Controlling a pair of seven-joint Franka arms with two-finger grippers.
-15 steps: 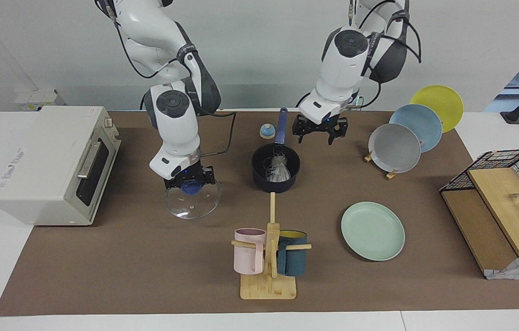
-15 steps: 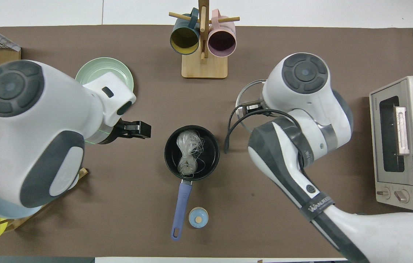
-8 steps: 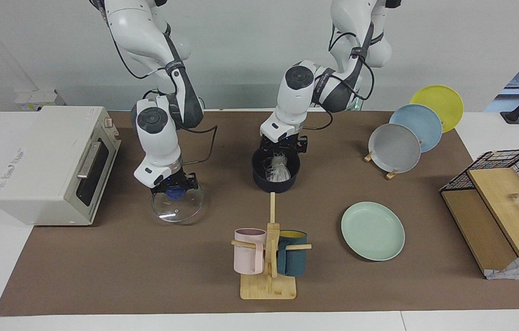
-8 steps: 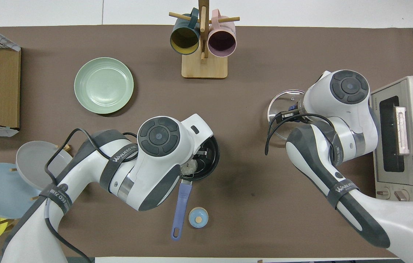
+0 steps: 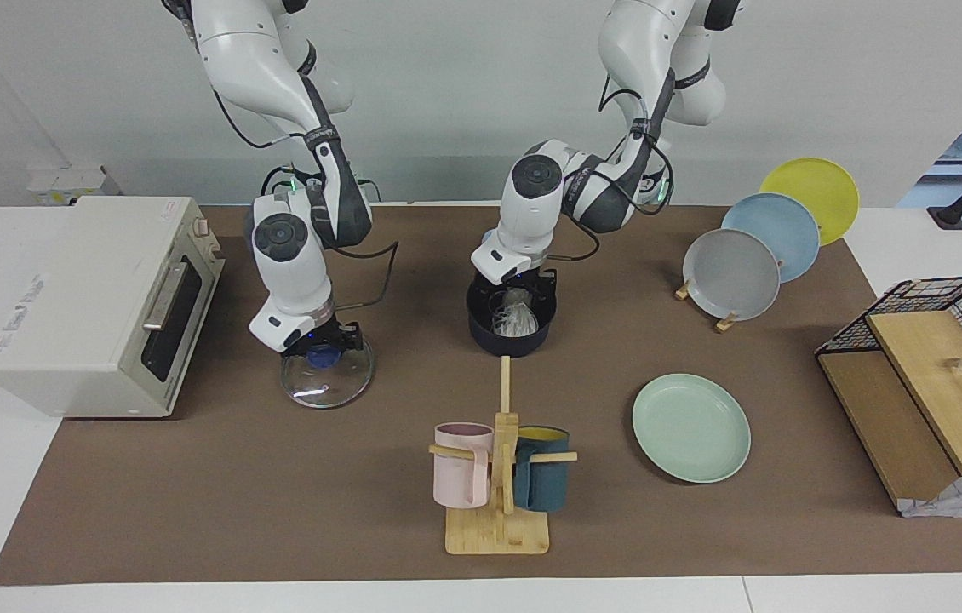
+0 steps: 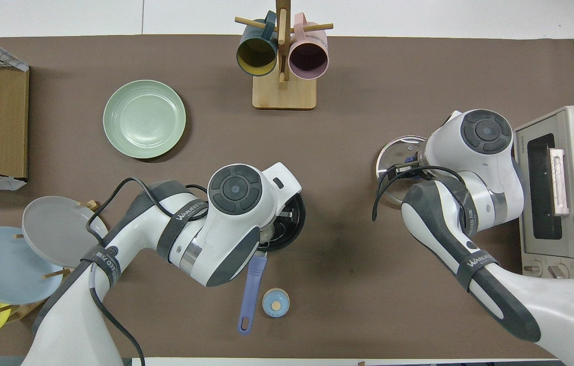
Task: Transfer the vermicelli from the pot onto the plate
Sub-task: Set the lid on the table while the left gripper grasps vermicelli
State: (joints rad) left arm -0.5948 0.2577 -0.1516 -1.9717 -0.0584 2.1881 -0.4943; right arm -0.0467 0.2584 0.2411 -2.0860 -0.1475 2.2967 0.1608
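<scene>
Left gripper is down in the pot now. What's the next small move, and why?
Probably close the left gripper on the vermicelli and lift: it sits inside the pot at the clump, the plate has none, and the right gripper rests at the lid.

left arm: reaches in bent at the elbow, wrist pointing steeply down | left hand (image 5: 520,299): low, inside the pot's (image 5: 511,336) rim, fingers spread | right arm: folded, wrist pointing down | right hand (image 5: 326,349): low over the glass lid (image 5: 328,381), fingers around its blue knob
</scene>
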